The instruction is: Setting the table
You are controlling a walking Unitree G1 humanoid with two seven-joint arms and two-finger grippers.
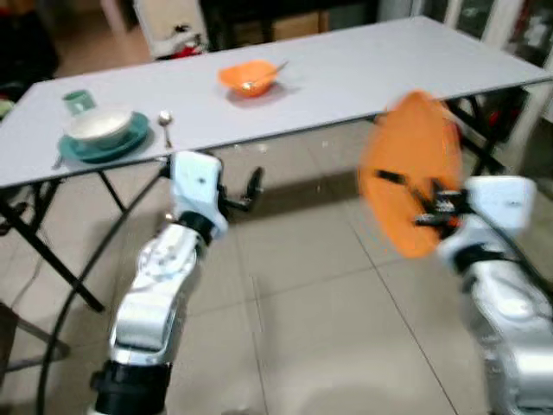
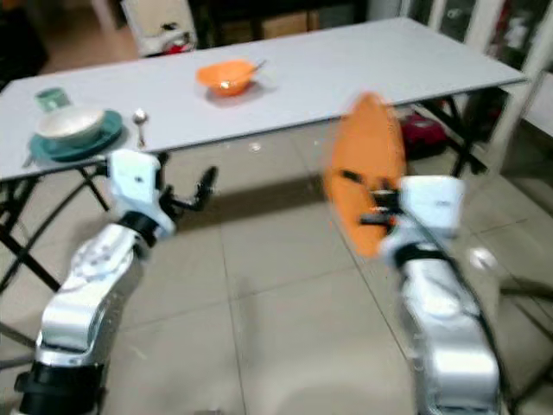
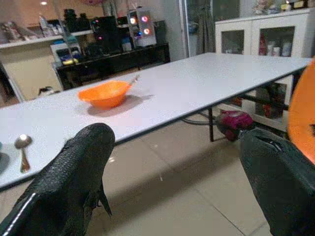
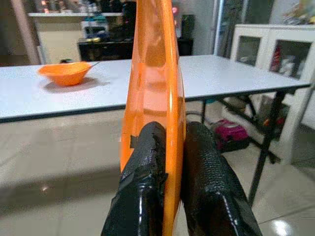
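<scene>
Orange plate (image 4: 152,98), pinched edge-on in the right end effector (image 4: 170,162) short of the bench (image 1: 363,73), could slip; left end effector (image 3: 167,177) gapes wide, empty.

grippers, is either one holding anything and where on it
The right gripper holds an orange plate on edge, pinched at its rim. The left gripper is open and holds nothing.
</scene>
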